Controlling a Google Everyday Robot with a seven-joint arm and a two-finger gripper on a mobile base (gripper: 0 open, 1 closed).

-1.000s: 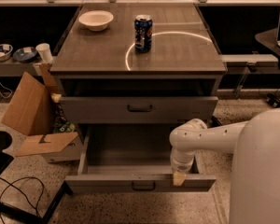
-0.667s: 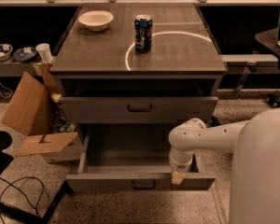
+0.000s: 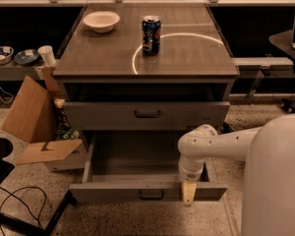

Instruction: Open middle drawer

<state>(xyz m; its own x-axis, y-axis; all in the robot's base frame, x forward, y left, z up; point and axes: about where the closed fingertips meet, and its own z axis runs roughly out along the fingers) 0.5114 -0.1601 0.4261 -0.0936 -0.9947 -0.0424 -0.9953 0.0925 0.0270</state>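
The middle drawer (image 3: pixel 137 161) is pulled far out below the upper drawer front (image 3: pixel 108 116). Its plain grey inside shows and holds nothing. Its small dark handle (image 3: pixel 151 194) sits at the centre of its front. My gripper (image 3: pixel 189 192) points down at the front edge of this drawer, to the right of the handle and not on it. The white arm (image 3: pixel 211 144) reaches in from the right over the drawer's right side. The lowest drawer is hidden beneath the open one.
On the cabinet top (image 3: pixel 187 58) stand a white bowl (image 3: pixel 101 20) and a dark soda can (image 3: pixel 151 35). An open cardboard box (image 3: pixel 37 122) stands on the floor at the left. A black chair base (image 3: pixel 0 156) and cables lie at the lower left.
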